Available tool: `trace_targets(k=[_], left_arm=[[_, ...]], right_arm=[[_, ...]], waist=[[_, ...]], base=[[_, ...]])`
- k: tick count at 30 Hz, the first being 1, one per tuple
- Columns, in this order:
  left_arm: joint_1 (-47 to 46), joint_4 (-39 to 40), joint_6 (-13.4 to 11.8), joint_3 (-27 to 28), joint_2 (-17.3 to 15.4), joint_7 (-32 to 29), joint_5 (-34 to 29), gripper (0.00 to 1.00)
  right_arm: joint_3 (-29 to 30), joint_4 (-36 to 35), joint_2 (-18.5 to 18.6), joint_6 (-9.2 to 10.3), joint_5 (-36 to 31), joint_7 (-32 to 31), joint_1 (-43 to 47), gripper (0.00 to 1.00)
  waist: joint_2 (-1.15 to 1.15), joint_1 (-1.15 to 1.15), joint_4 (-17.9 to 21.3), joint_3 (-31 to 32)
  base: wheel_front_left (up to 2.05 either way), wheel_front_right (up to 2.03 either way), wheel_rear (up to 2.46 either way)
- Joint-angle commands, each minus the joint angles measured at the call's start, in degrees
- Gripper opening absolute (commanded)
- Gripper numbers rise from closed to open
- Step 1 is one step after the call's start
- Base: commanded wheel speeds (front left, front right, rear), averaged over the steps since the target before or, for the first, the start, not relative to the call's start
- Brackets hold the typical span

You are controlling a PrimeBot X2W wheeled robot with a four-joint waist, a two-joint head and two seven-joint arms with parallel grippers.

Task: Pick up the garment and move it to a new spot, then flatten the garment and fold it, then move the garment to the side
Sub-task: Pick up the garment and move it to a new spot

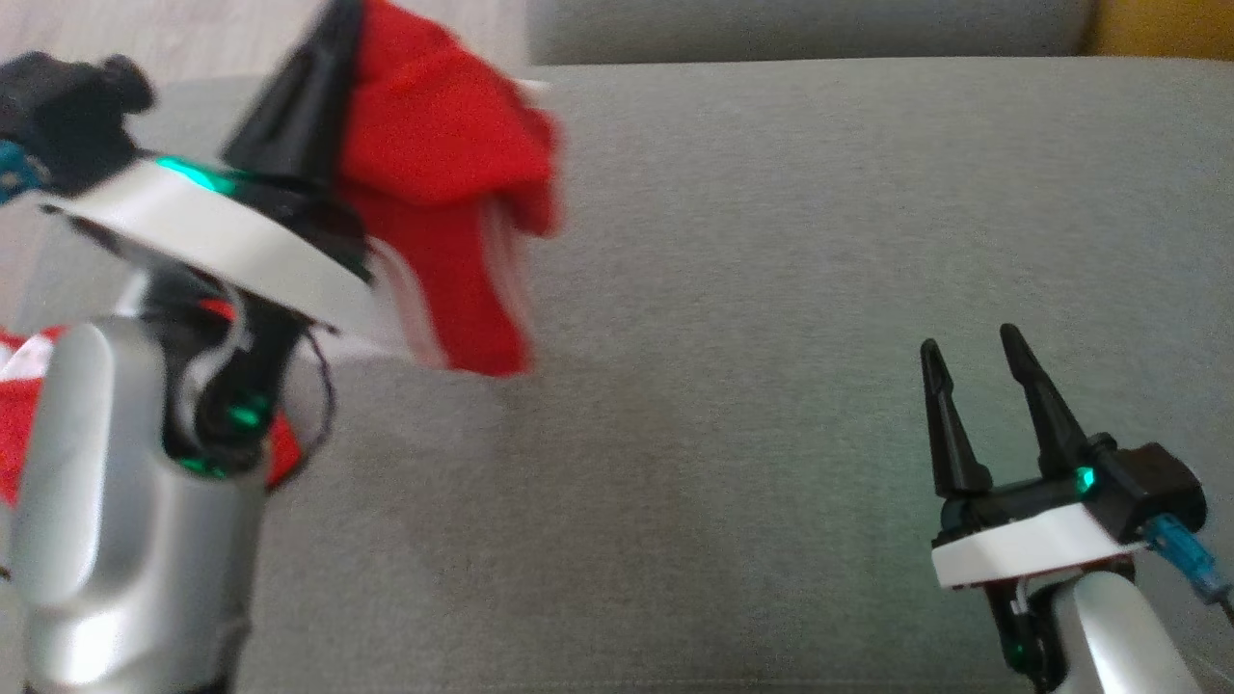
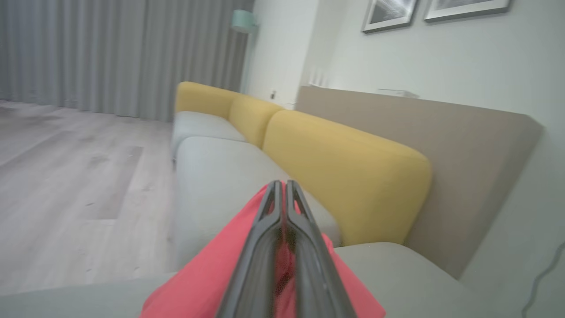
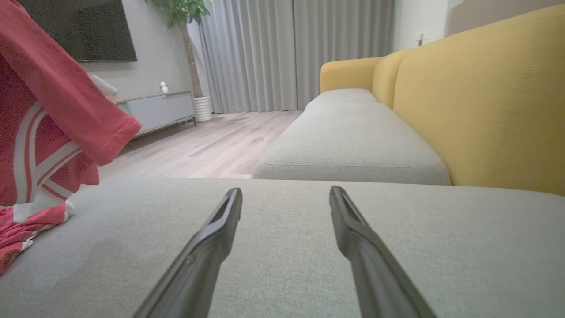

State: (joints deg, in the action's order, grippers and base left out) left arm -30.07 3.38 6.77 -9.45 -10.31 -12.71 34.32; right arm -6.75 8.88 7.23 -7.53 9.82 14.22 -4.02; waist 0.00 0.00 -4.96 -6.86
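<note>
Lifting looks to be the step in hand: the left pincer (image 2: 282,190) is clamped tight on a fold of the red garment (image 1: 434,145), which hangs from its tips over the grey sofa seat (image 1: 771,289), while the right pincer (image 1: 969,342) stands spread wide and empty, well apart from the cloth. Setting it down at a new spot, flattening, folding and moving it aside all seem left to do. Its long axis runs roughly up-and-down, from the pinched fold to the white-striped lower end hanging clear of the seat below the left pincer.
</note>
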Motion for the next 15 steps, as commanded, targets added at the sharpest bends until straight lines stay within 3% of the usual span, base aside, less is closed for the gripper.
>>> trace_targets(k=[1, 9, 12, 15], left_arm=[[-1.4, 5.28, -0.37, 0.87, -0.91, -1.87, 0.99, 0.0], [1.79, 16.88, -3.0, -6.7, 3.88, -9.49, 5.13, 0.0], [3.07, 14.84, -3.64, -9.19, 4.73, -9.21, 4.2, 0.0], [4.29, 6.36, -4.19, -10.89, 5.03, -5.22, 0.15, 0.0]], right_arm=[[-1.2, -1.96, -0.51, 0.04, 0.43, 0.69, -0.25, 1.0], [-2.03, -2.36, -1.91, 0.04, 0.79, 0.75, 0.45, 1.0], [-2.29, -2.85, -2.46, 0.04, 0.95, 0.76, 0.41, 1.0], [-2.41, -3.32, -2.99, 0.04, 1.17, 0.77, 0.39, 1.0]], waist=[[0.0, 0.0, 2.45, 1.3], [0.0, 0.0, 9.1, 1.76], [0.0, 0.0, 11.79, 1.51], [0.0, 0.0, 14.92, 1.17]], base=[[0.0, 0.0, 0.0], [0.0, 0.0, 0.0], [0.0, 0.0, 0.0], [0.0, 0.0, 0.0]])
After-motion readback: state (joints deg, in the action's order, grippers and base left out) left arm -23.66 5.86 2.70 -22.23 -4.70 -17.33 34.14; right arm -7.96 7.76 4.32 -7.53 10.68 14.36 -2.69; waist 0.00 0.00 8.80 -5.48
